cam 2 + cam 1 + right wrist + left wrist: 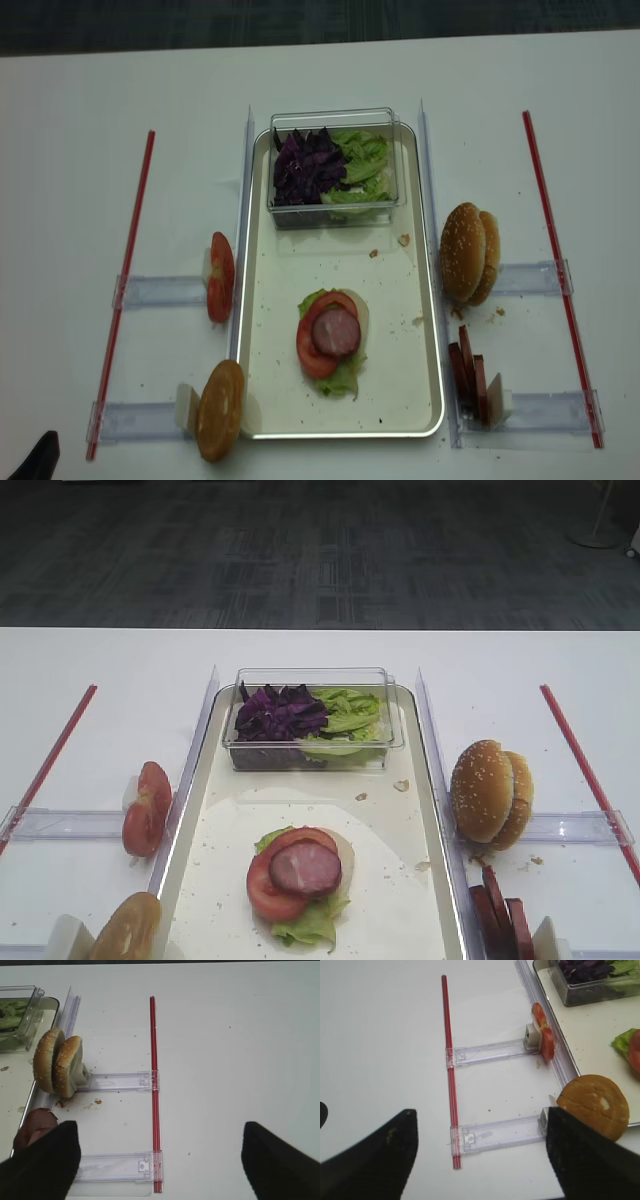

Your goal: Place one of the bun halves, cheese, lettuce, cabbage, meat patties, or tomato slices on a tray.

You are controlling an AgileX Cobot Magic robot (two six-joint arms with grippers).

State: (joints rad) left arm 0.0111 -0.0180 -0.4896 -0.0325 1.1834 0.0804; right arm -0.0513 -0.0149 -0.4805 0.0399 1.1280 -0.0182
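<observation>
The cream tray [400, 900] [400, 385] carries a stack: lettuce [305, 925], a tomato slice [265, 885] and a meat patty [305, 868] on top. Whether the pale edge beside it is cheese, I cannot tell. A clear box [312, 750] holds cabbage [278, 715] and more lettuce. Two bun halves [490, 792] [57, 1062] stand on edge right of the tray, another bun half [125, 930] [594, 1106] at front left. Tomato slices [146, 808] [544, 1035] stand left, meat patties [498, 905] [35, 1127] front right. Both my left gripper [480, 1160] and my right gripper [160, 1160] hover open and empty over the table.
Red rods [55, 750] [585, 770] lie along both outer sides, joined to clear plastic rails [117, 1081] [490, 1052] that hold the food stands. Upright clear strips [195, 740] flank the tray. Crumbs are scattered on the tray and near the buns.
</observation>
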